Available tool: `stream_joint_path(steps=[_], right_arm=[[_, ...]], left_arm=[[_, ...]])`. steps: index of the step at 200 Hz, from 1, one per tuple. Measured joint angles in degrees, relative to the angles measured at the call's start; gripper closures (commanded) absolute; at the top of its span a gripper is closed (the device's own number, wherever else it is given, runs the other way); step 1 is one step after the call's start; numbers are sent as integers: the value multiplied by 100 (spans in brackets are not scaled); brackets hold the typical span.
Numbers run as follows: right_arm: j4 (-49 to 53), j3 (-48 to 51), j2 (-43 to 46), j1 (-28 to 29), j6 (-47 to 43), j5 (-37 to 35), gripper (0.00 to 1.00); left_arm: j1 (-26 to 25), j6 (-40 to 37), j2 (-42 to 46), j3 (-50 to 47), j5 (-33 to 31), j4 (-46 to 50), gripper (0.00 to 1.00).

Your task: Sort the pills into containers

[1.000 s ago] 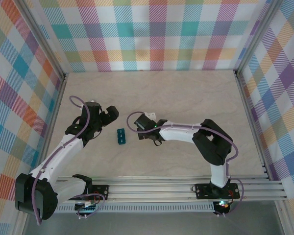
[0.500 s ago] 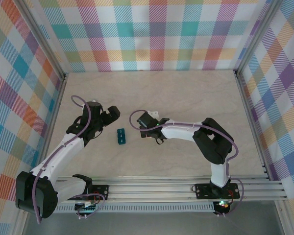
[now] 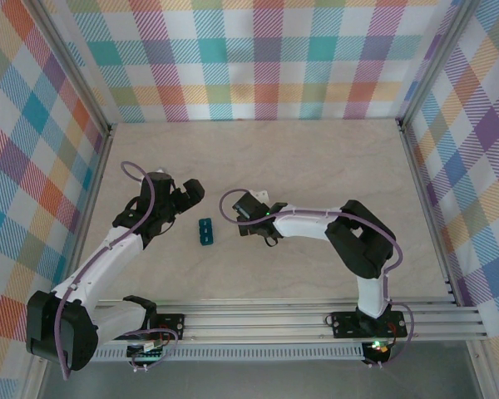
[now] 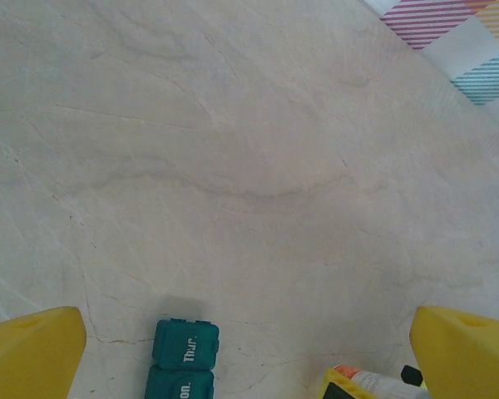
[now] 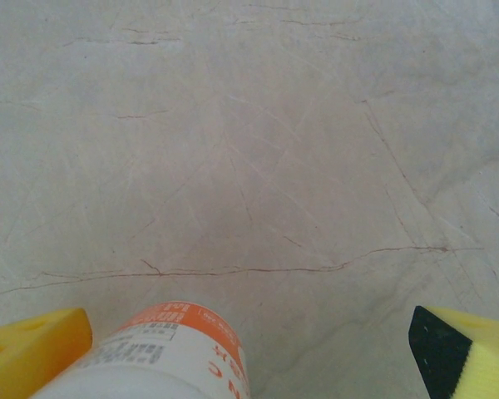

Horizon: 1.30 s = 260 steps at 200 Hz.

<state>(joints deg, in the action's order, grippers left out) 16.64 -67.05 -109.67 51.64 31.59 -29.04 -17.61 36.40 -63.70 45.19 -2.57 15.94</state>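
The right gripper (image 5: 249,349) is straddling the white bottle (image 5: 162,353), jaws wide, apparently not clamping it; closing off-centre risks knocking it over. The left gripper (image 4: 249,349) is hovering spread and empty by the containers (image 4: 185,366), left of the table's (image 3: 316,166) middle.

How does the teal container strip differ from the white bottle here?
The container strip is teal, the bottle white with an orange label. The strip is joined square boxes; the bottle is round. The strip lies unheld; the bottle sits between the right gripper's fingers. Both carry printed text.
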Motion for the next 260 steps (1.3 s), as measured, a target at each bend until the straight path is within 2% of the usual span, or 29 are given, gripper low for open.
stream_joint_path(steps=[100, 185, 219, 260], right_arm=[[-68, 595, 479, -302, -302, -52, 1], [219, 1113, 1123, -835, -640, -26, 1], [533, 977, 1891, -833, -732, 304, 1], [861, 190, 2586, -822, -750, 1005, 1]], left_arm=[[-55, -2, 0, 0, 0, 0, 0], [-74, -2, 2, 0, -2, 0, 0], [-74, 0, -37, 0, -2, -33, 0], [-76, 4, -304, 0, -7, -144, 0]])
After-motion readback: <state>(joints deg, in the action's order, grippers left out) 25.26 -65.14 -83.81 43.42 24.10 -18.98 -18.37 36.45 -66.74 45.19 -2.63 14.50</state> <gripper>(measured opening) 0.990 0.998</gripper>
